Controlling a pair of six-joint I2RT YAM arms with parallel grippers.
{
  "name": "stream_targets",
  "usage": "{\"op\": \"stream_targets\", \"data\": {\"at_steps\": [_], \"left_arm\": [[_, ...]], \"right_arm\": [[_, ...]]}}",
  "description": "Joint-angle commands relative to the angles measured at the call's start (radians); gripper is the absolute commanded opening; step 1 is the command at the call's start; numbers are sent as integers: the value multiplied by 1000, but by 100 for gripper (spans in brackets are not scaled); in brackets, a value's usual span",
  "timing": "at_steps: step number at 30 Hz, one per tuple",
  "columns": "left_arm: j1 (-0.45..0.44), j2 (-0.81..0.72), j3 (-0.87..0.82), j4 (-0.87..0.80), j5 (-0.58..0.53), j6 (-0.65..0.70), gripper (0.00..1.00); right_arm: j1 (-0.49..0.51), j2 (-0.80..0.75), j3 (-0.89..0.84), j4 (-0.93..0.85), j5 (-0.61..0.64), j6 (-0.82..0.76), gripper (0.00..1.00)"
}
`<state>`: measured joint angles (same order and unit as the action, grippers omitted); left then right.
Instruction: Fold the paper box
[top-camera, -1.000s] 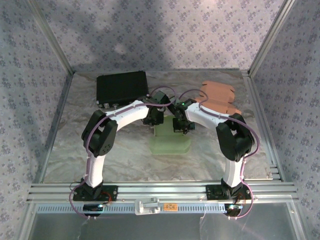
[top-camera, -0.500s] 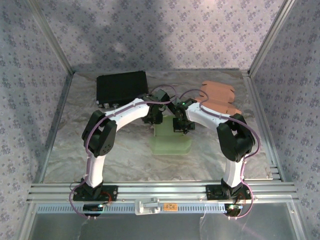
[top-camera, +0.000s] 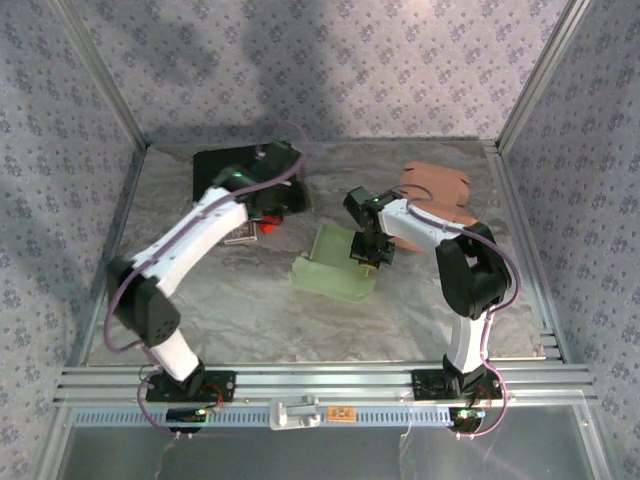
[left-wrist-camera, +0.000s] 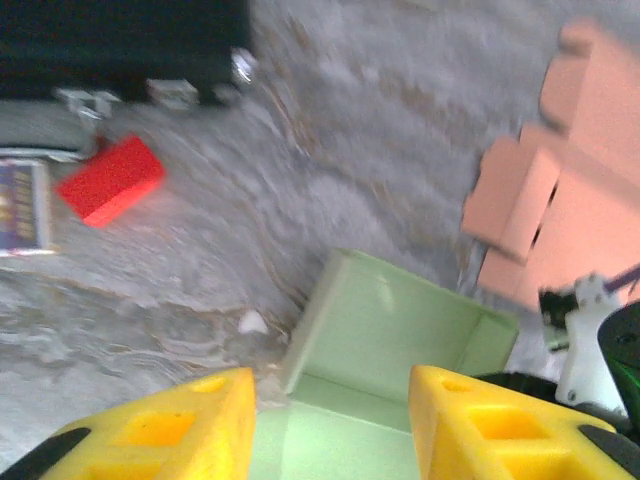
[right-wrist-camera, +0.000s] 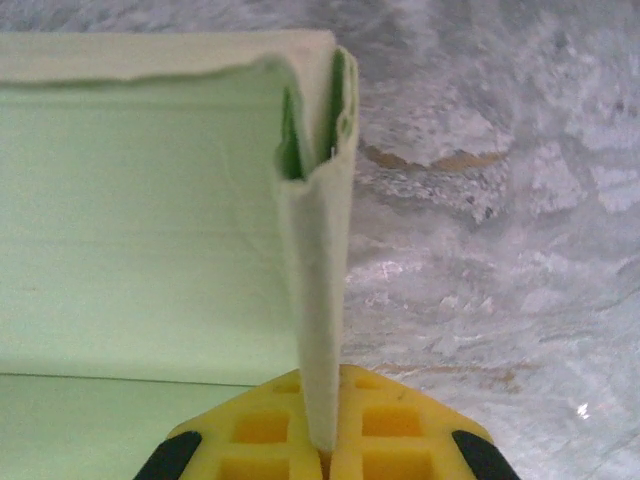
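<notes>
Left gripper (left-wrist-camera: 330, 412) now sits back from paper box (top-camera: 335, 266), jaws parted, empty; right gripper (right-wrist-camera: 320, 440) pinches its folded wall. Light, flimsy card: hold folded rims.

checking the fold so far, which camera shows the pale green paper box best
Top external: nearly the whole pale green paper box sits in frame. Left wrist shows its open inside, blurred and cropped. Right wrist shows one folded wall close up, pinched in the right gripper.
</notes>
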<state>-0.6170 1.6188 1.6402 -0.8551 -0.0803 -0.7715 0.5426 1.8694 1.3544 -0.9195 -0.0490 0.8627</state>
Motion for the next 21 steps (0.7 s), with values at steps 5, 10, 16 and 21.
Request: {"op": "stream_targets", "data": {"at_steps": [5, 10, 16, 21], "left_arm": [[133, -210, -362, -27, 145, -63, 38], [134, -294, -622, 164, 302, -151, 32], [75, -274, -791, 551, 432, -292, 30], [27, -179, -735, 613, 429, -304, 33]], "right_arm": [[-32, -26, -89, 14, -240, 432, 0], [-25, -44, -152, 79, -345, 653, 0], [-13, -21, -185, 127, -409, 726, 0], [-3, -40, -180, 131, -413, 727, 7]]}}
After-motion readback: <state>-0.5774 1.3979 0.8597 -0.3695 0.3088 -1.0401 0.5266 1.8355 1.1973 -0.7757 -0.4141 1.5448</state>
